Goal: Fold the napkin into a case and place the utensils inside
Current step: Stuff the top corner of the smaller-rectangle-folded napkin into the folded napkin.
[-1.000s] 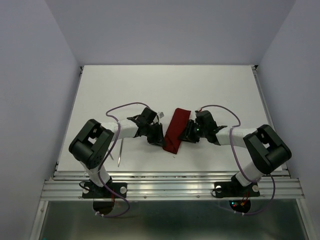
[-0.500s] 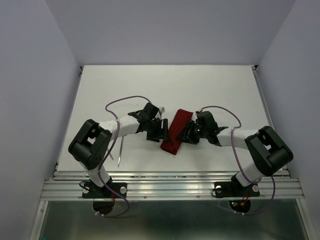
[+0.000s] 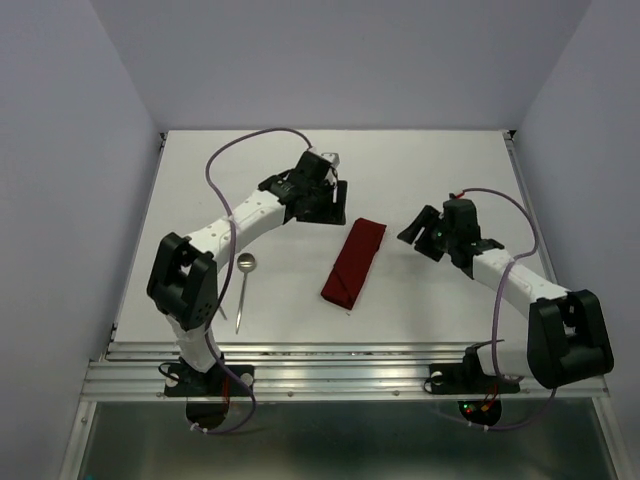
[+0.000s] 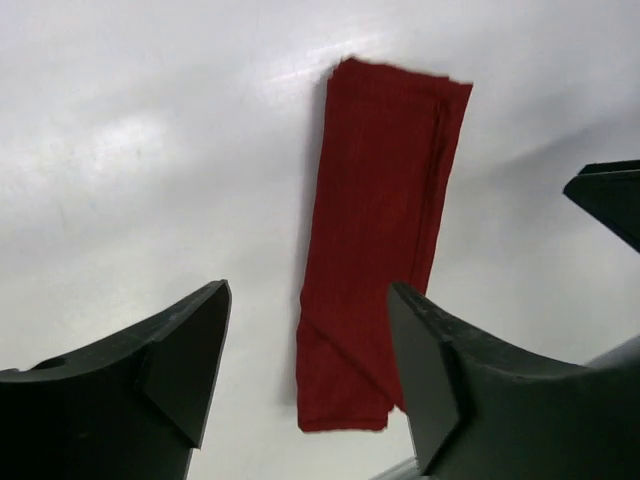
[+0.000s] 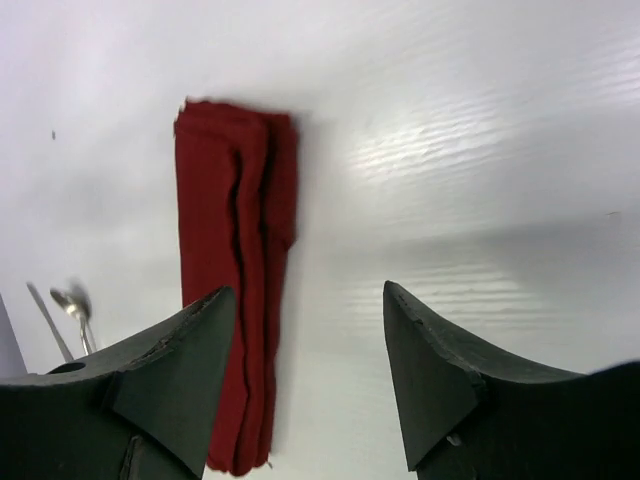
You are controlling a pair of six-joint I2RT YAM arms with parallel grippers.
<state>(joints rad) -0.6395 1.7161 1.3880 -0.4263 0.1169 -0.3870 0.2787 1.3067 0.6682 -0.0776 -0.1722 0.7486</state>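
Lying folded as a narrow strip in the top view, the case (image 3: 353, 264) is untouched, with the left gripper (image 3: 325, 208) at its 11 o'clock, the right gripper (image 3: 415, 228) at its 3 o'clock and the spoon (image 3: 244, 290) well apart at its 9 o'clock. Left wrist view: jaws wide, holding nothing, case (image 4: 380, 230) below. Right wrist view: jaws likewise wide and empty, utensils (image 5: 75, 305) blurred at 8 o'clock; folding judged complete, next move calls for fetching the utensils for insertion

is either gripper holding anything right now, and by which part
Nothing is held. The left gripper and the right gripper are both open and clear of the folded napkin, which lies flat on the table.
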